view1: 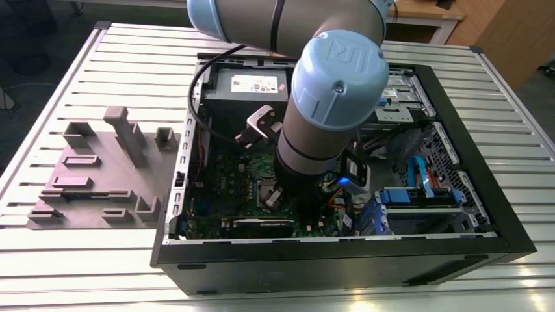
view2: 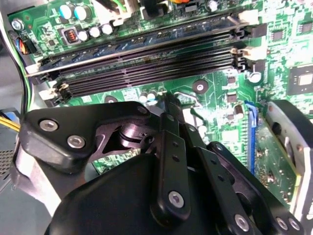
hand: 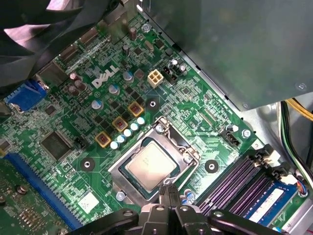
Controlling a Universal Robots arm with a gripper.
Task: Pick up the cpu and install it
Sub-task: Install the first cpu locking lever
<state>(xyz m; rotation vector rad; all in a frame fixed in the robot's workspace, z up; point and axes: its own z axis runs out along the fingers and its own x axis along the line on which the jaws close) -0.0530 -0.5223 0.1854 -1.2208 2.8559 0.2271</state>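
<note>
The cpu (hand: 148,164), a small square chip with a pale silver top, lies flat inside the metal socket frame (hand: 182,143) on the green motherboard (hand: 63,142). In the first wrist view my gripper (hand: 168,192) hangs just past one edge of that frame, fingertips together with nothing between them, apart from the chip. In the second wrist view the same black fingers (view2: 168,105) point down at the board close to the memory slots (view2: 146,61). The exterior view shows my arm (view1: 329,97) reaching down into the open computer case (view1: 347,263).
A big grey power supply box (hand: 234,44) stands close beside the socket. Memory slots (hand: 244,183) run along another side, and loose cables (hand: 293,142) hang past them. Blue drive parts (view1: 416,198) fill the case toward the exterior view's right. A grey fixture (view1: 95,175) lies on the slatted table.
</note>
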